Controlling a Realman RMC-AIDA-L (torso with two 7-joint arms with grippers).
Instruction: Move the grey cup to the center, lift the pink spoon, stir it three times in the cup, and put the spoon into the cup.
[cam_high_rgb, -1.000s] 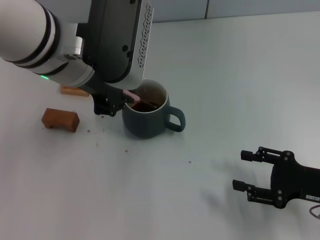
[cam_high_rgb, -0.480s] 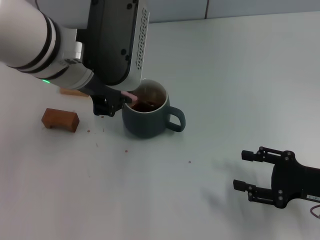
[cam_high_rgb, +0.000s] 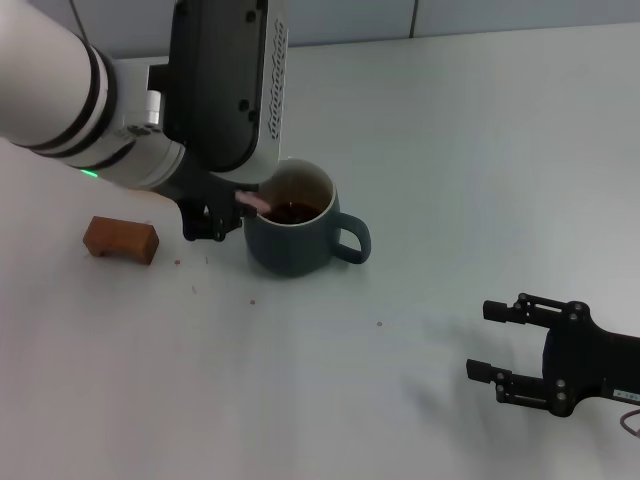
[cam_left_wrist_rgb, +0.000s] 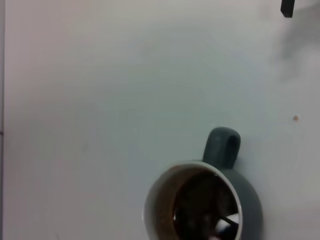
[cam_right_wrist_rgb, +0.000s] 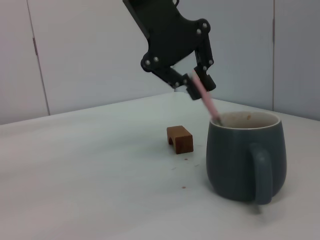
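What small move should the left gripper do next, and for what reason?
Probably open and release. The left gripper holds the pink spoon tilted, its lower end already inside the grey cup. The right gripper waits open, far aside.

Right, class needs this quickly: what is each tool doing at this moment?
Left tool: closed on the slim pale pink spoon, its lower end inside the rounded dark blue-grey ceramic mug.
Right tool: open, empty, parked apart from the mug.
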